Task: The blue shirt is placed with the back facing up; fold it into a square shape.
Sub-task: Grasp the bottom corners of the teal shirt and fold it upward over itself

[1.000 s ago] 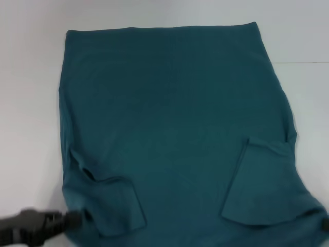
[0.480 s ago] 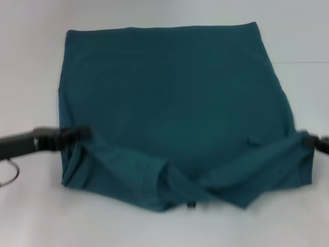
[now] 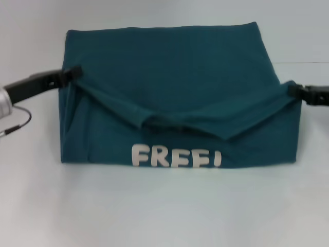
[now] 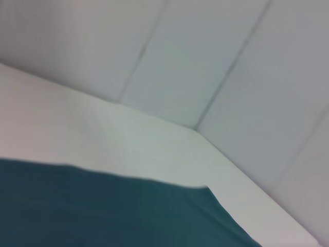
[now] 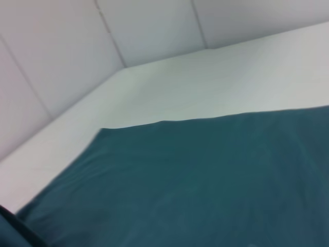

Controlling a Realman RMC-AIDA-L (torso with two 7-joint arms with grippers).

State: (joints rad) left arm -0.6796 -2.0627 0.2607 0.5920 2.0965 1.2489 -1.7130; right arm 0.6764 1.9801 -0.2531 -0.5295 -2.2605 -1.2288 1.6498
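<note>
Left end effector (image 3: pixel 72 72) and right end effector (image 3: pixel 298 91) gripping blue shirt (image 3: pixel 175 67) edges, folded layer between them

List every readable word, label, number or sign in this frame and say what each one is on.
"FREE!" in white letters, on the turned-up near part of the blue shirt; the letters' lower edges run into the fold, so they are partly cut off.
No other text, label or number shows in the head view or either wrist view.

Hidden and cut off

The white lettering (image 3: pixel 177 156) on the blue shirt (image 3: pixel 169 67) loses its lower edge at the fold; both wrist views crop the shirt, showing no jaws.
</note>
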